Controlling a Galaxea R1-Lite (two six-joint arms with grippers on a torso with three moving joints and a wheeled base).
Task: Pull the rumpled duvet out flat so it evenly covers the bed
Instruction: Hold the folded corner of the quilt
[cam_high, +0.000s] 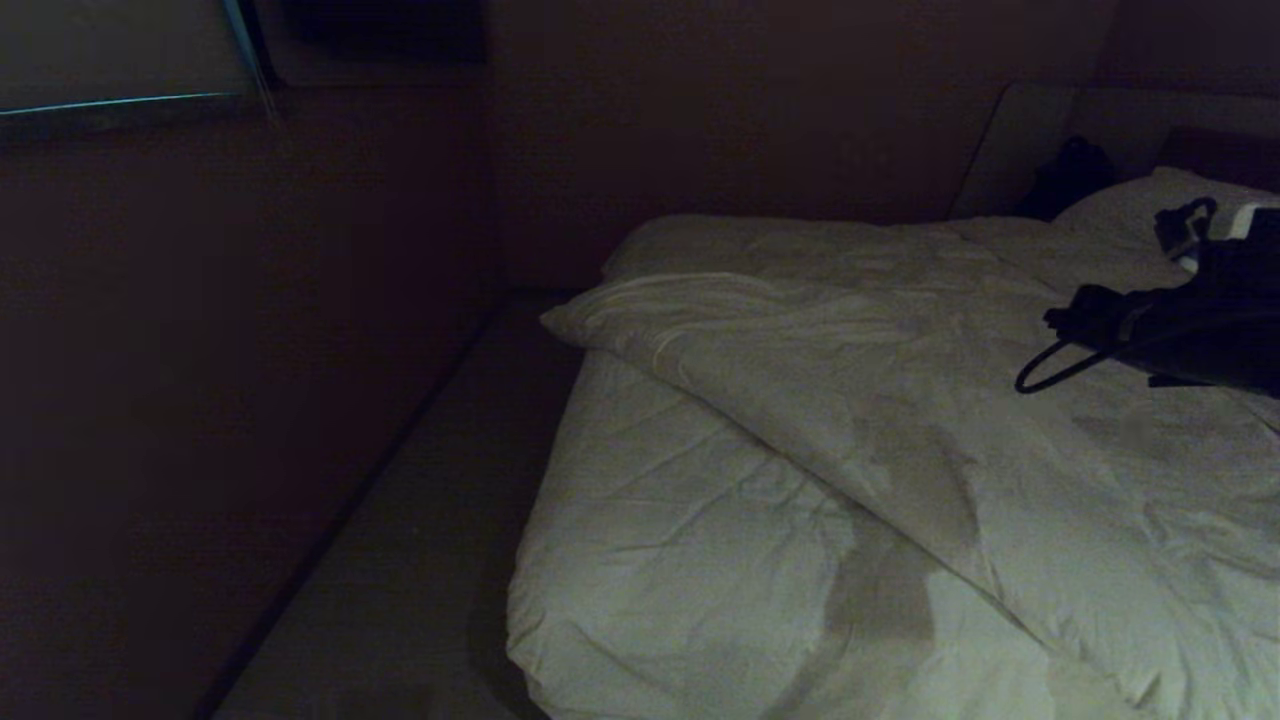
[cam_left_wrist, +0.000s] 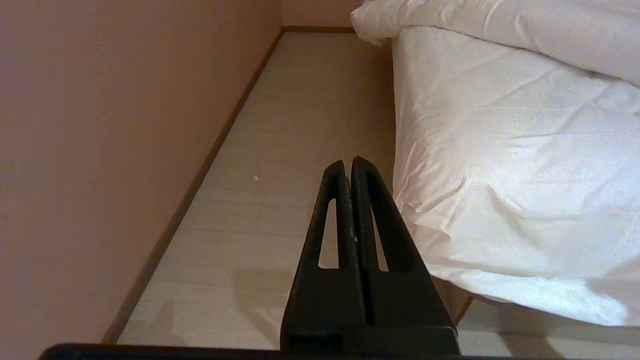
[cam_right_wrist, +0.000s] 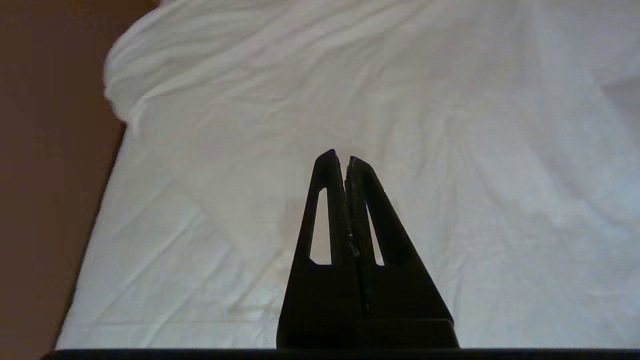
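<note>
Wall (cam_high: 250, 350): seen along the robot's left side of the room, dark in the head view, with a skirting strip at its foot.
Floor (cam_left_wrist: 300, 150): a pale strip is seen between the wall and the bed.
Bed (cam_high: 640, 560): placed at the right of the floor strip; its near left part is left bare, and the creased white sheet is seen draped over the near corner.
Duvet (cam_high: 900, 380): found rumpled and pulled back on the bed, with its edge laid on a slant from the far left side toward the near right. A rounded, folded corner (cam_right_wrist: 125, 75) is seen bulging at the bed's left edge. The far and right parts of the bed are covered; the near left part is not.
Pillow (cam_high: 1130, 210): seen at the far right, by the headboard, partly hidden.
Right gripper (cam_right_wrist: 341, 157): held over the bed above the duvet's edge, raised in from the right in the head view. Its fingers (cam_right_wrist: 327, 200) are pressed together, and nothing is held between them.
Left gripper (cam_left_wrist: 348, 162): held low beside the bed's near left corner, over the floor, apart from the sheet. Its fingers (cam_left_wrist: 332, 210) are pressed together and empty.
</note>
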